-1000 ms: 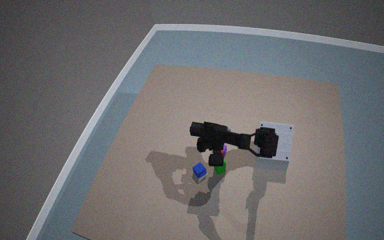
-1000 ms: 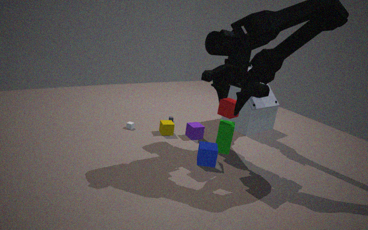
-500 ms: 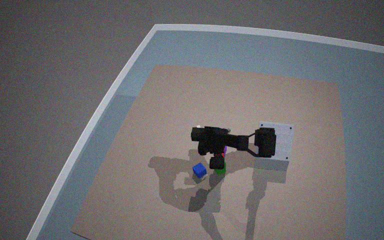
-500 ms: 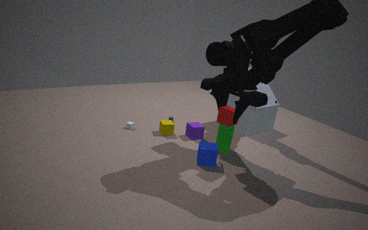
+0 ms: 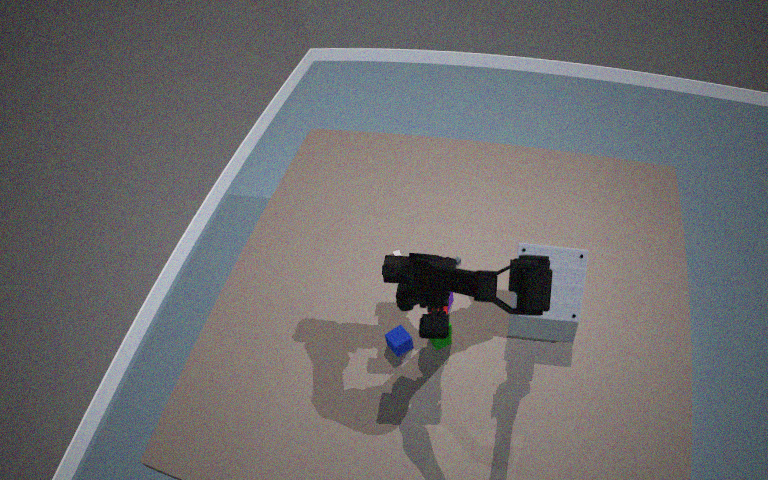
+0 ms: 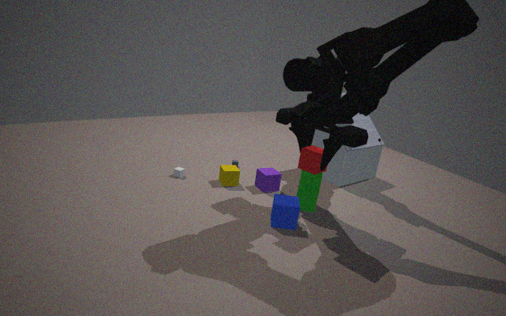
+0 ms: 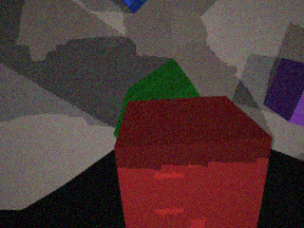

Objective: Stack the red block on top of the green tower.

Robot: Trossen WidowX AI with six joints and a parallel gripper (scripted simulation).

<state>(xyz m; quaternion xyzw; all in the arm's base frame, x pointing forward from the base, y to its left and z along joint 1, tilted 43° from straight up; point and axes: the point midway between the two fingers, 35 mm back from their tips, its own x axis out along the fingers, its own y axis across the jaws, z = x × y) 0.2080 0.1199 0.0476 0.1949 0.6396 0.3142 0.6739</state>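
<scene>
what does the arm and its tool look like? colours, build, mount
The arm is matte black throughout, built of blocky links with rounded joint housings and thin side struts near the base. No markings or loose cables show. The tool has two black tapered fingers. It mounts on a pale grey block with dark corner screws.

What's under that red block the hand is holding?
The green tower stands right under the red block, which the hand grips. Whether they touch is unclear; the block covers the tower's top.
</scene>
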